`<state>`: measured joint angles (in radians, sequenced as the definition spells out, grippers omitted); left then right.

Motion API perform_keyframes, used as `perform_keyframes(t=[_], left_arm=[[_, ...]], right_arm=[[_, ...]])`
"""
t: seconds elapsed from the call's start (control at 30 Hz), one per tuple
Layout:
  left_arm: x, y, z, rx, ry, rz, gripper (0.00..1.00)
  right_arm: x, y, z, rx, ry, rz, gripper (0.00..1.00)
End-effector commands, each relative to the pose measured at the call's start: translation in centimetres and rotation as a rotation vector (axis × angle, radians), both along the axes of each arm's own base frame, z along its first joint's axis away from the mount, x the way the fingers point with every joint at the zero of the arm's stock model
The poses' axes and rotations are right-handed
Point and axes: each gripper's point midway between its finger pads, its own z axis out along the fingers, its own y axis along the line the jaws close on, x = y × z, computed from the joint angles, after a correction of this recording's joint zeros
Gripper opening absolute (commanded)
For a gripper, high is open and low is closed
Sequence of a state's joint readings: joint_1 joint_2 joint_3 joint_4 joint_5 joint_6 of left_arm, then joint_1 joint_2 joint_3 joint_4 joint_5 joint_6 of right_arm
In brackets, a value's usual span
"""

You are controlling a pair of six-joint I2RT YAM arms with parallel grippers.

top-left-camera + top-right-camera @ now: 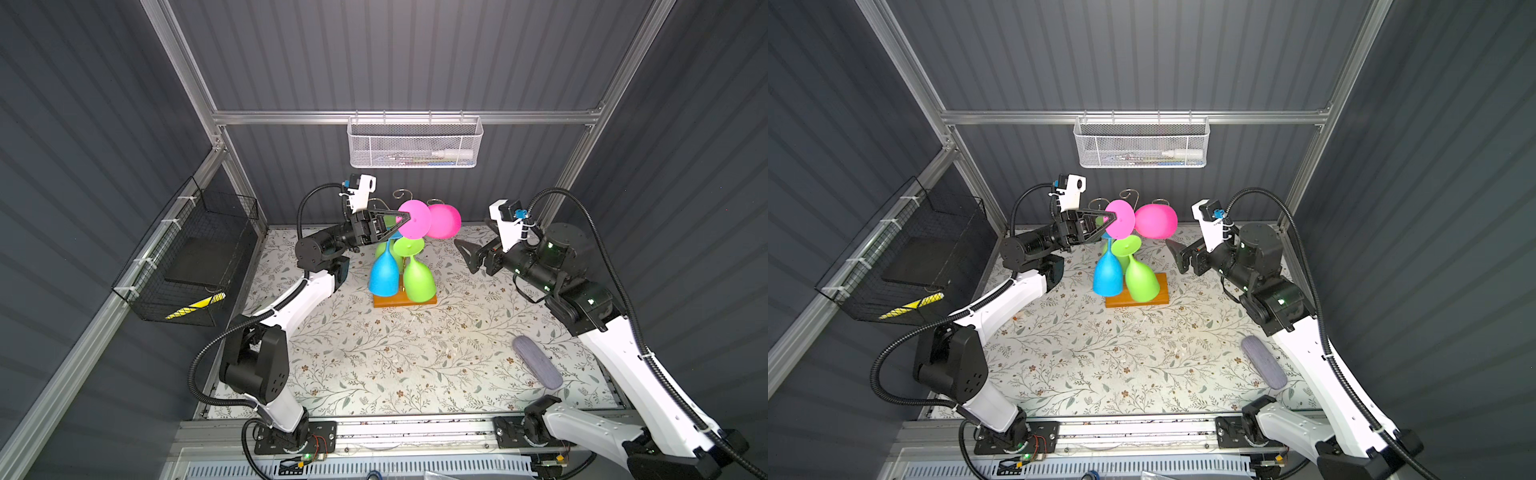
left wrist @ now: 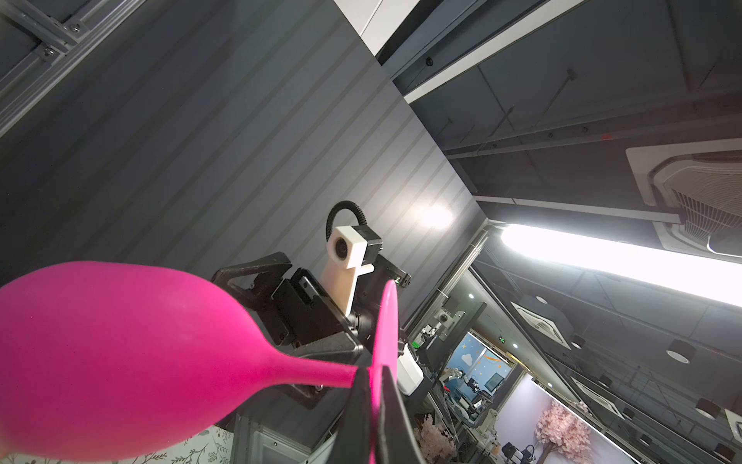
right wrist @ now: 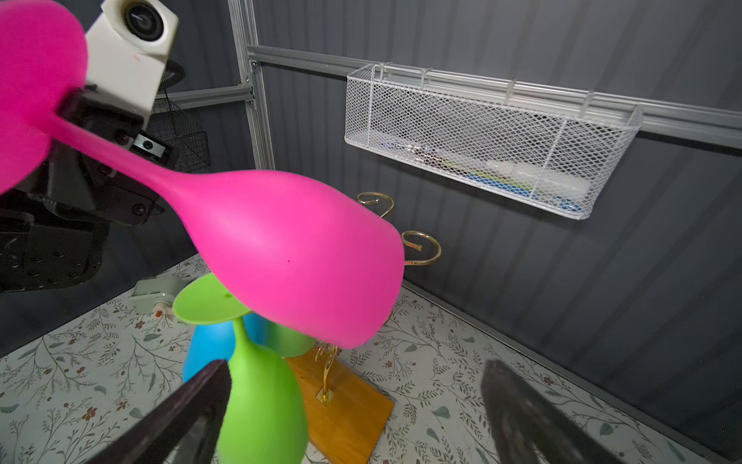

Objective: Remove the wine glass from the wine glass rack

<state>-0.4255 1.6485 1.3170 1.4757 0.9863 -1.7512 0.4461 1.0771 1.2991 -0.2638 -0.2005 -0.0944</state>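
Note:
The pink wine glass lies sideways in the air over the wine glass rack, with its bowl pointing right. My left gripper is shut on the rim of its round foot. The bowl fills much of both wrist views, and no wire shows around the stem. A blue glass and a green glass hang bowl-down on the rack. My right gripper stands open just right of the pink bowl, holding nothing.
A white mesh basket hangs on the back rail. A black wire basket is fixed to the left wall. A grey-purple oblong pad lies on the floral mat at front right. Gold scroll arms stick out behind the pink bowl.

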Motion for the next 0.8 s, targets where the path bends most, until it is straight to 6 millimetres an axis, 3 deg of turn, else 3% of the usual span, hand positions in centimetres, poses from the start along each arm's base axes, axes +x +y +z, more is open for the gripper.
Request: perform_keyframes(t=[0.0,0.43,0.77], left_arm=[[-1.5,0.5,1.1,-0.038,-0.055,-0.003,0.00],[-1.4,0.5,1.7,-0.050,-0.061,-0.004,0.00],[-1.4,0.4,2.1,-0.047,-0.052,-0.020,0.00]], right_arm=[[0.2,0.3,-0.5,-0.018,0.000,0.012,0.99],[0.3,0.4,-1.4,-0.031,0.005,0.018,0.99],[0.6,0.0,0.8,-0.073,-0.135,-0.004,0.99]])
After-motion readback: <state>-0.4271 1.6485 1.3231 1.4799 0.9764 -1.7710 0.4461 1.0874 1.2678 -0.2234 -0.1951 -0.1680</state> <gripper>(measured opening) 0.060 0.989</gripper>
